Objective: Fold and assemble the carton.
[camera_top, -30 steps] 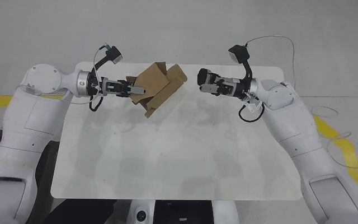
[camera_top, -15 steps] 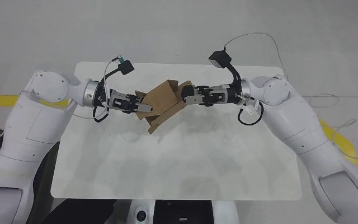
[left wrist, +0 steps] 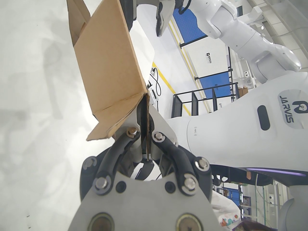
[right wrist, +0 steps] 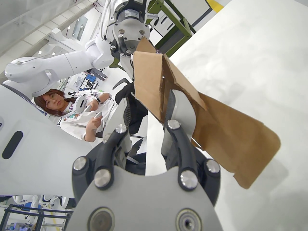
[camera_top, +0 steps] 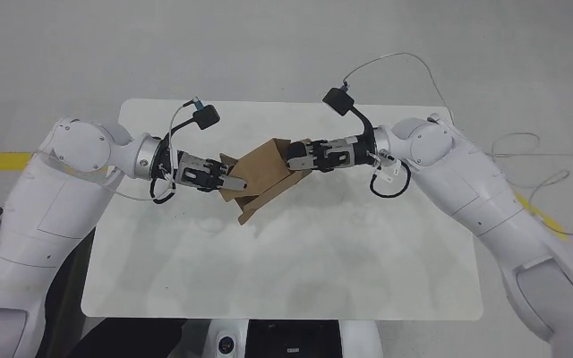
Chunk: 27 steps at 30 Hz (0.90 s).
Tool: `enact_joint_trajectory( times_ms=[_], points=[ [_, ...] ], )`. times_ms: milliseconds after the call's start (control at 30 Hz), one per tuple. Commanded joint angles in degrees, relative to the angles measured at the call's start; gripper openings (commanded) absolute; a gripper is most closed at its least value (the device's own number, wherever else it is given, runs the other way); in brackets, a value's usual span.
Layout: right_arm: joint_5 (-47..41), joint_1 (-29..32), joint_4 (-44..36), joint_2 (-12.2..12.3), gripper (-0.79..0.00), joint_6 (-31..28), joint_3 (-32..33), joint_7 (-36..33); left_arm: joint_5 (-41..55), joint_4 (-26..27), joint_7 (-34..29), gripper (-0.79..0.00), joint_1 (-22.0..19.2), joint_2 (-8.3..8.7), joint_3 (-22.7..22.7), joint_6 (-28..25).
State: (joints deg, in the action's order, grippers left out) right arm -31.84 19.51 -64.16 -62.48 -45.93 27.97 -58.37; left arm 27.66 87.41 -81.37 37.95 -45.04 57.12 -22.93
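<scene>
A brown, partly folded carton [camera_top: 264, 167] hangs above the white table [camera_top: 313, 259], between both arms. My left gripper [camera_top: 235, 182] is shut on one edge flap, and the cardboard is pinched between its fingers [left wrist: 131, 123]. The carton [left wrist: 108, 68] stretches away from that grip as a wide panel. My right gripper [camera_top: 291, 163] is at the opposite end and open. It straddles a carton wall [right wrist: 146, 82]: one finger [right wrist: 179, 106] is inside the fold and the other [right wrist: 122, 116] stands apart outside. A long rounded flap [right wrist: 235, 145] hangs beside it.
The table's rear edge [camera_top: 286, 101] lies just behind the carton. Wide free tabletop [camera_top: 295, 268] lies in front of and below the arms. Cables loop above each wrist.
My right arm has swung left from about a hand's width away until its open fingers reach the carton's end. My left arm has carried the carton slightly right and toward the front.
</scene>
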Motion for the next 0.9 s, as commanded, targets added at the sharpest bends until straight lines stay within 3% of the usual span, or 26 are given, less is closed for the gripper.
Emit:
enact_joint_trajectory(
  times_ms=[0, 867],
  points=[
    [-0.29, -0.77, 0.51, -0.1, -0.499, -0.61, -1.28, 0.6, 0.03, 0.28, 0.16, -0.785, 0.02, 0.24, -0.3, -0.15],
    [-9.26, -7.3, 1.95, -2.93, -0.533, -1.74, -14.94, 1.73, 1.28, 0.36, 2.14, -0.785, -1.94, 2.13, -4.78, -2.13]
  ],
)
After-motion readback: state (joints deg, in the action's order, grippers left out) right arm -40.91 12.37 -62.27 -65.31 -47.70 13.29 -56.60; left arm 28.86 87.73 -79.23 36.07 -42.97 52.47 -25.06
